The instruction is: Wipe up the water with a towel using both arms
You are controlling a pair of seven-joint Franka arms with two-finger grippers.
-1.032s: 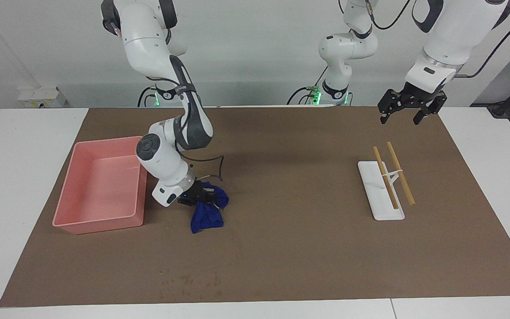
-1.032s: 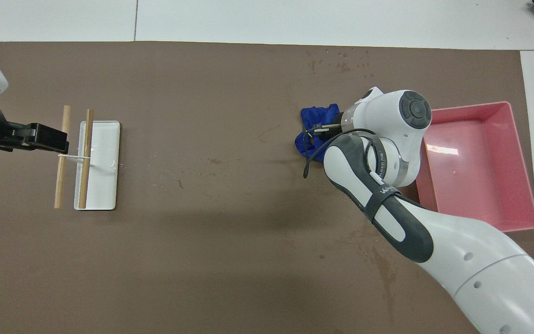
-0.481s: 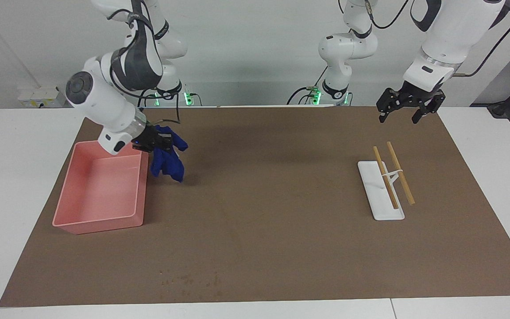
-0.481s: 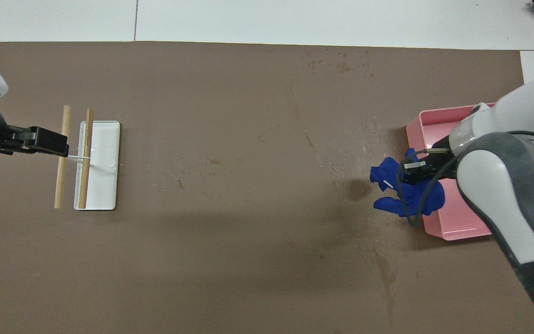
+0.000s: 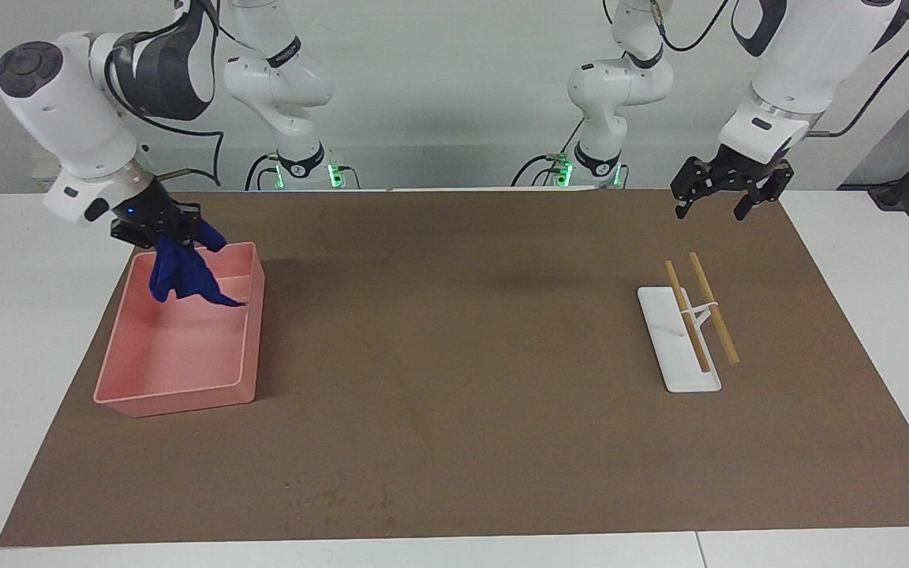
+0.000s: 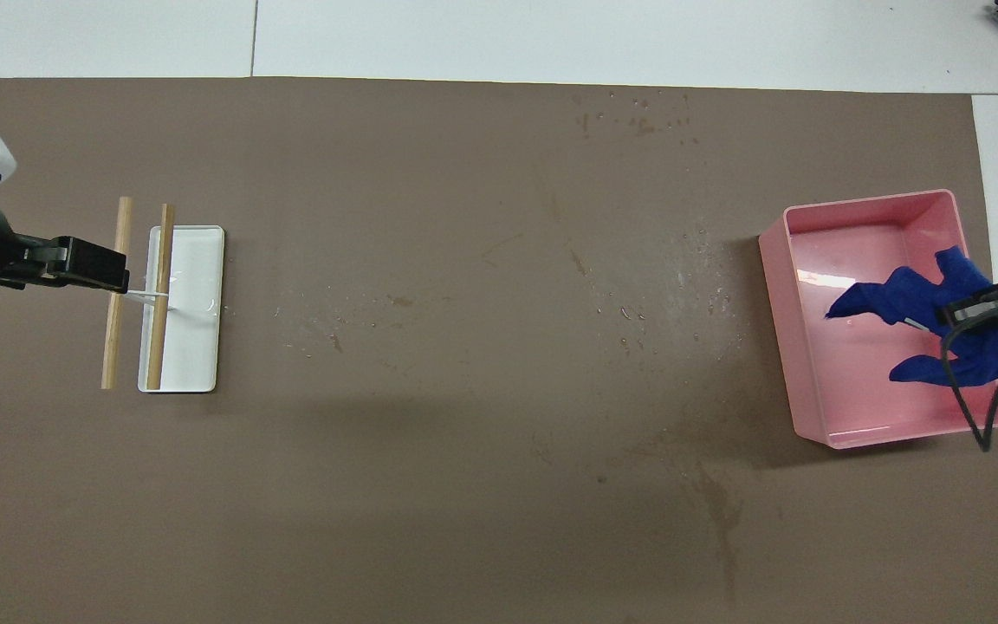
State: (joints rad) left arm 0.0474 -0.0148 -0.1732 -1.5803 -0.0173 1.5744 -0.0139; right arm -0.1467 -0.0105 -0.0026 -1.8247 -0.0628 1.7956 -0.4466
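Towel (image 5: 182, 272) now hangs from right gripper (image 5: 156, 226) over pink tray (image 5: 178, 394)

right tool (image 5: 161, 226) gripping blue towel (image 5: 184, 272) above pink tray (image 5: 178, 398)

You see one blue towel (image 5: 182, 272), one pink tray (image 5: 178, 390) and one white rack (image 5: 671, 347). You count two wooden sticks (image 5: 713, 309) and two arms (image 5: 786, 71).
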